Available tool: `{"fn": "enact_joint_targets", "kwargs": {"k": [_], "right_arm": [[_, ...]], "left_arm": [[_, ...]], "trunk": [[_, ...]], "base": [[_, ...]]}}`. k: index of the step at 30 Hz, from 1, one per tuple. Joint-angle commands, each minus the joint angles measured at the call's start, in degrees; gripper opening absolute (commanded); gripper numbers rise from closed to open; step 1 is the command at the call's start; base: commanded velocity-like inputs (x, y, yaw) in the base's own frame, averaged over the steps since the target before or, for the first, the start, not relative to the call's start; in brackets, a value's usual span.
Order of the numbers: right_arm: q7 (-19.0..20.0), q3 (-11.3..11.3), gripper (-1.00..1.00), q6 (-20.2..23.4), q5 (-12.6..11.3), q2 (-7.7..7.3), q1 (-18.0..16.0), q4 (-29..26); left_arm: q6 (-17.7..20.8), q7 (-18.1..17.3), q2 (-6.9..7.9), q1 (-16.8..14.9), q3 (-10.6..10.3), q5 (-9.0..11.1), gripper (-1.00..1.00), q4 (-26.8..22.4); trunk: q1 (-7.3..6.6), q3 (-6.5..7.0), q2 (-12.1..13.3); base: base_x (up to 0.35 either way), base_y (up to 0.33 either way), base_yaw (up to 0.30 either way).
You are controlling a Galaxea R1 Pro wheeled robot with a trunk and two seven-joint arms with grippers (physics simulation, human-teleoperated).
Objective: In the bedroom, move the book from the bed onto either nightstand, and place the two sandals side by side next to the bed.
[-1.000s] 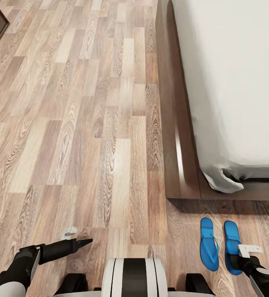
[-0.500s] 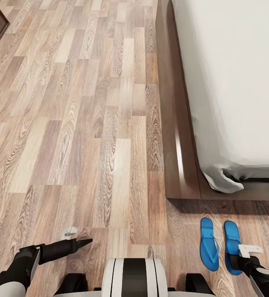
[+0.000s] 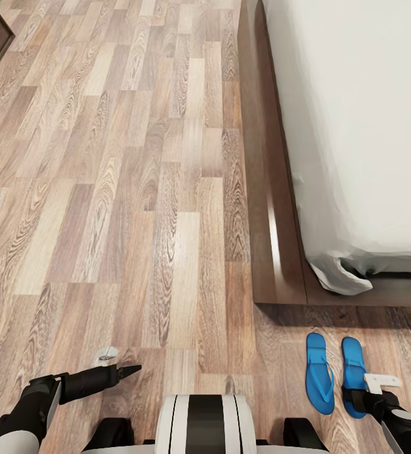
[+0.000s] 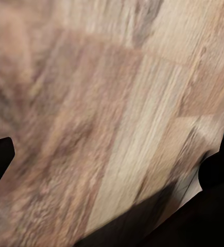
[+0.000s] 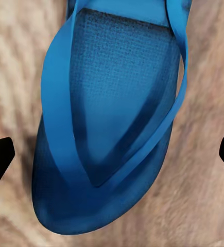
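Your right hand (image 5: 112, 154) hangs directly over the right sandal (image 5: 109, 118), fingers spread wide: their dark tips sit at opposite edges of the wrist view with the whole blue sole between them, and nothing is gripped. In the head view the right hand (image 3: 382, 381) covers the near, toe end of that right sandal (image 3: 353, 366), whose long axis runs away from you toward the bed (image 3: 357, 126). The left sandal (image 3: 319, 372) lies just beside it, parallel, toes the same way, a thin strip of floor (image 3: 136, 189) between them. Both rest just off the bed frame's corner. So the pair looks already set side by side; judge whether it needs any nudge at all.

Your left hand (image 3: 130, 369) hovers low over bare planks, well apart from the sandals; its fingers are parted. Nothing stands between either hand and the sandals. The mattress here is bare, no book on the visible part.
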Motion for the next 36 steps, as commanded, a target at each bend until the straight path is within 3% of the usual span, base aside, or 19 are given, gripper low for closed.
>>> {"fn": "enact_joint_targets", "kwargs": {"k": [1, 23, 36], "right_arm": [[0.42, -0.28, 1.00, 0.32, 0.18, 0.03, 0.00, -0.11], [0.47, -0.28, 1.00, 0.32, 0.17, 0.03, 0.00, -0.11], [0.47, -0.28, 1.00, 0.32, 0.17, 0.03, 0.00, -0.11]], "left_arm": [[0.55, -0.45, -0.05, -0.05, 0.32, -0.47, 1.00, -0.06], [0.56, -0.40, -0.05, -0.05, 0.32, -0.47, 1.00, -0.06], [0.60, -0.36, -0.10, -0.05, 0.32, -0.47, 1.00, -0.06]], "trunk": [[-0.01, -0.03, -0.01], [-0.01, -0.03, -0.01], [-0.34, 2.85, 0.16]], "base": [[0.000, 0.000, 0.000], [0.000, 0.000, 0.000], [0.000, 0.000, 0.000]]}}
